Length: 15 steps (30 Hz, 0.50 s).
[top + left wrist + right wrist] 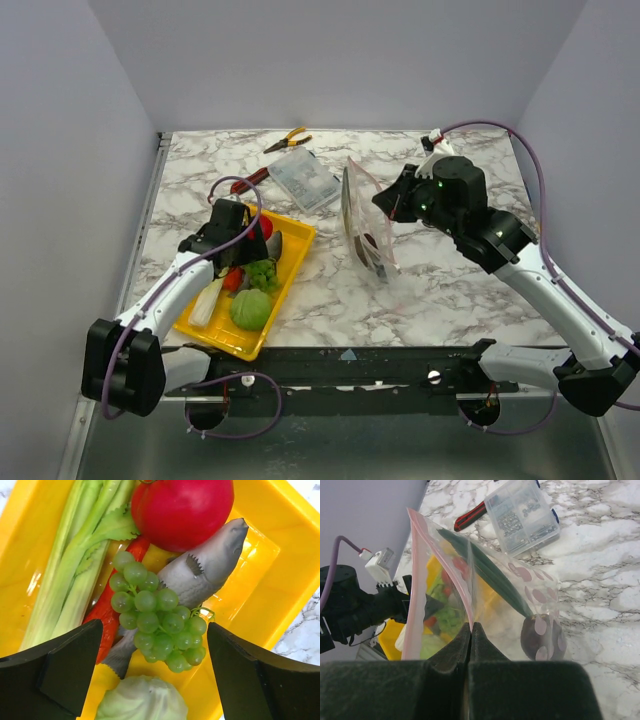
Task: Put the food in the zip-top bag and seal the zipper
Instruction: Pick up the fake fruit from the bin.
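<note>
The food lies in a yellow tray (pixel 265 580): a red tomato (pixel 182 510), a grey fish (pixel 205 570), green grapes (pixel 160 617), pale leafy stalks (pixel 75 555) and a green cabbage (pixel 142 700). My left gripper (pixel 155 667) hangs open low over the tray, its fingers on either side of the grapes without touching them. The zip-top bag (pixel 362 225) stands at mid-table with its mouth open toward the tray. My right gripper (pixel 471 626) is shut on the bag's edge at the pink zipper (pixel 412 580). Inside the bag are a dark brown ball (pixel 542 637) and a long dark green piece (pixel 490 570).
A rigid clear box (pixel 305 178) of small parts sits behind the tray and the bag. Red-handled pliers (pixel 250 180) lie beside it, and yellow-handled pliers (pixel 285 140) lie near the back wall. Walls close in the table on the left, right and back.
</note>
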Motion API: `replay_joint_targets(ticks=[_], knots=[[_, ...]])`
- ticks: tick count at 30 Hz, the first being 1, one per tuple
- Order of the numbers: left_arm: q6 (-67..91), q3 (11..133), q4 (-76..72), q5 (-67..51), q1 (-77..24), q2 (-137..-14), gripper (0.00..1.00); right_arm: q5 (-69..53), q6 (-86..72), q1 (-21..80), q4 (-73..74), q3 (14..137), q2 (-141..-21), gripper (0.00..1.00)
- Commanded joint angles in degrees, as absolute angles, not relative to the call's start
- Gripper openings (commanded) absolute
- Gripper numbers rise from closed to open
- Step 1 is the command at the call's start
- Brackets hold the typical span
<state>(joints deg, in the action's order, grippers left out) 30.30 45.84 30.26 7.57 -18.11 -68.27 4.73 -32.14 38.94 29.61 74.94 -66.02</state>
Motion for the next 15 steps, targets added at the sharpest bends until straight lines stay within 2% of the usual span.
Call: replay_joint_targets(ticks=[1,4,11,12,15], knots=[[34.74,43.64,25.29,-0.85,-14.49,-71.34,0.84,4.91,-32.41,39.19,28.84,74.11,-65.73,0.01],[35.51,44.05,23.95,-5.7,-12.78,-74.9,0.76,3.67,-32.61,39.18,28.21,73.78,-65.74,0.01],[35.18,44.21,24.07,-5.62,-12.57,-77.76,0.66,3.32,-33.14,39.12,26.92,72.07,-64.3,0.01],[35.07,43.97,24.01,-5.78,-12.59,-77.57,0.63,3.29,-33.12,39.15,26.89,72.05,-64.26,0.01],[34.49,43.45,23.86,-6.44,-12.57,-76.3,0.43,3.28,-33.03,39.11,26.8,72.37,-64.37,0.01]])
